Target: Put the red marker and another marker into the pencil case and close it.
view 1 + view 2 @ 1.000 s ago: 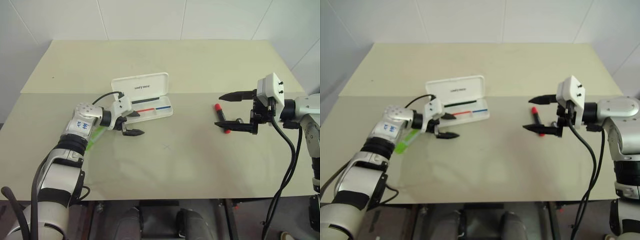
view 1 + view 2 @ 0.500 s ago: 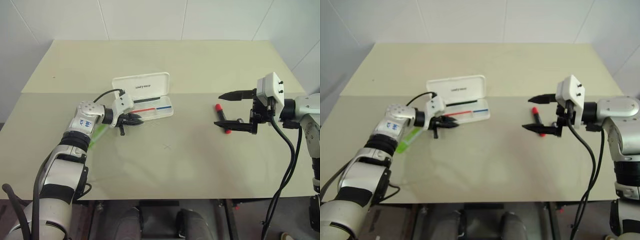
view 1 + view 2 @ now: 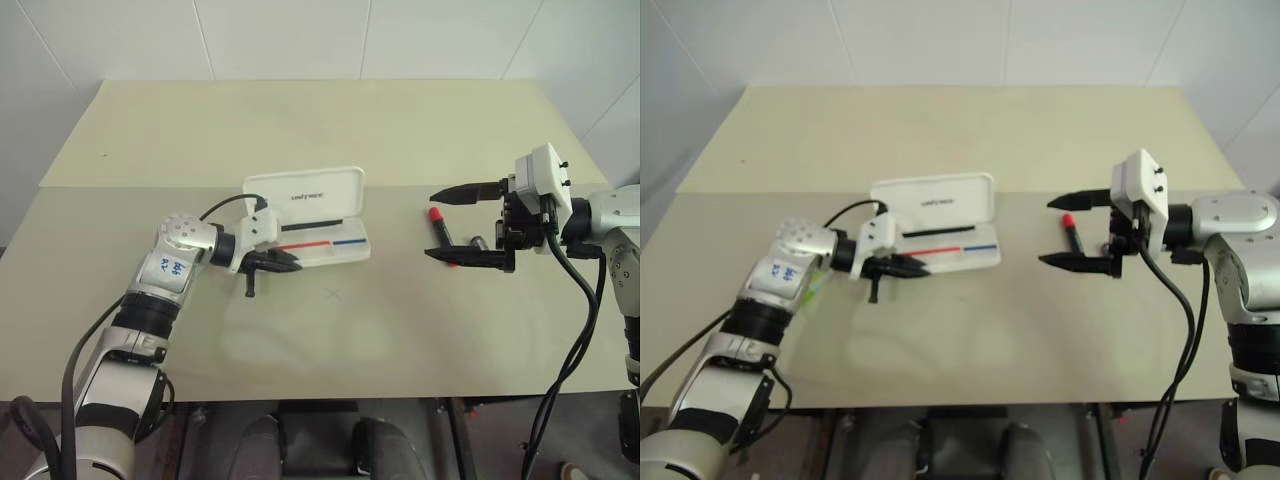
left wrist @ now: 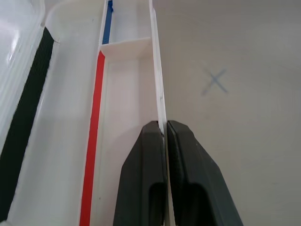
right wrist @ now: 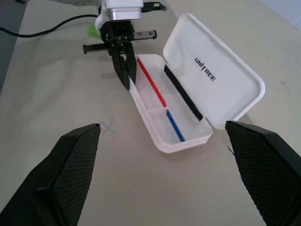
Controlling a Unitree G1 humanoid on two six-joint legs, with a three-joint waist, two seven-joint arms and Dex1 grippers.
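Left end effector [image 3: 284, 263] pinches the case's [image 3: 330, 245] near wall; right end effector [image 3: 462, 222], wide, straddles the red marker [image 3: 438, 224], lying near-far.

A robot test bench in a plain lab room.

A bare beige table [image 3: 400, 340] stands against a white tiled wall [image 3: 290, 40], with nothing homely or decorative around it. On the table, near its middle, a small pen-drawn cross [image 3: 333, 294] marks a spot, the sort of mark used to place things for trials. Behind the cross lies an open white case [image 3: 310, 215] with dark printed lettering on its lid. Loose black cables [image 3: 570, 340] hang past the table's right end, as on an experimental rig.
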